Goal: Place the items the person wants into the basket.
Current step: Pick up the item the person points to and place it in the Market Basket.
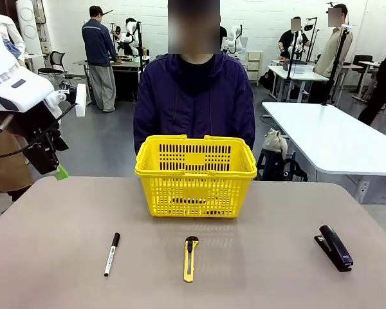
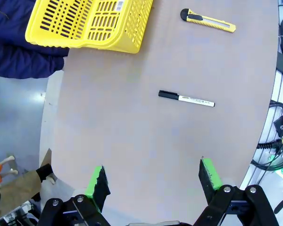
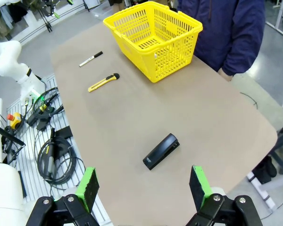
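Yellow plastic stands out at the far middle of the table [image 1: 51, 257]: the basket [image 1: 195, 175] sits upright there with its handles folded down along the rim, just in front of the person [image 1: 194, 103] in the dark purple jacket. Low behind the slots of its near wall we see dark patches, and we cannot tell what they are.

Three things lie in a row on the near part of the table, well apart from one another. At near left is the white marker [image 1: 112, 253], its black cap pointing toward the far side. In the near middle, straight in front of the basket, lies the yellow-and-black utility knife [image 1: 190, 258]. At near right is the black stapler [image 1: 334, 247].

Our left jaws are spread wide and hang above the left side of the table; in the front view one green pad [image 1: 61, 172] shows at the far left corner. From that wrist we see the marker lying flat beyond the fingers [image 2: 98, 181].

Our right jaws are likewise spread wide, held high over the near right edge, with the stapler on the table beyond the fingers [image 3: 88, 186].
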`<state>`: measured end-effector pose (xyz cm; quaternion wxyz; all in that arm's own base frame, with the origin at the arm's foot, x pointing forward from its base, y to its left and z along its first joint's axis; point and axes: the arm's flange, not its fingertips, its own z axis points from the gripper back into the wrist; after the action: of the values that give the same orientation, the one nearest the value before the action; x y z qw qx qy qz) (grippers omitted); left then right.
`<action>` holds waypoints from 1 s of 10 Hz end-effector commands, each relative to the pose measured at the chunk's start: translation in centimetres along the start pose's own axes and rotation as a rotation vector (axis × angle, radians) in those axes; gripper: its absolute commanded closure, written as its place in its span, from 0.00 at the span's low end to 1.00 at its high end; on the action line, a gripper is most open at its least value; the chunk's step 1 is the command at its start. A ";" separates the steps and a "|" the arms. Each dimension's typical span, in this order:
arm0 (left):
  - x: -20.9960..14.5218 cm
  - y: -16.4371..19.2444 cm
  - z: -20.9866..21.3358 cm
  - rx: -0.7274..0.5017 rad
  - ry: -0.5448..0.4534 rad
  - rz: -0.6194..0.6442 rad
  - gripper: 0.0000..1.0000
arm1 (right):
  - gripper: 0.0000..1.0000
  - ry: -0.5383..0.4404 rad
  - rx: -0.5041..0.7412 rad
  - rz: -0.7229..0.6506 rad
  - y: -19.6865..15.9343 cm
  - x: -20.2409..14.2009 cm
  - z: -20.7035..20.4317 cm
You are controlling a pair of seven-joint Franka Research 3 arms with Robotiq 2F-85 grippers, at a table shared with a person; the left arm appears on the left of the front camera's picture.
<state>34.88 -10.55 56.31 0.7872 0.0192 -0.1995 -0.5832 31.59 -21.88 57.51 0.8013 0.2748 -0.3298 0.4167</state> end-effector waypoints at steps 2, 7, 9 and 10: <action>0.0 -0.1 0.4 0.008 -0.002 -0.003 0.00 | 0.00 -0.030 0.006 0.016 -0.1 0.1 -0.1; -6.0 1.9 3.2 -0.151 -0.204 0.101 0.00 | 0.00 -0.030 0.006 0.016 -0.1 0.1 -0.1; -11.9 5.1 5.0 -0.148 -0.276 0.145 0.00 | 0.00 -0.030 0.006 0.016 -0.1 0.1 -0.1; -14.2 5.3 5.6 -0.149 -0.336 0.145 0.00 | 0.00 -0.030 0.006 0.016 -0.1 0.1 -0.1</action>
<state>34.01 4.27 58.32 0.7941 -0.1280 -0.2718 -0.5284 31.59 -21.90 57.53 0.8013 0.2745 -0.3299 0.4168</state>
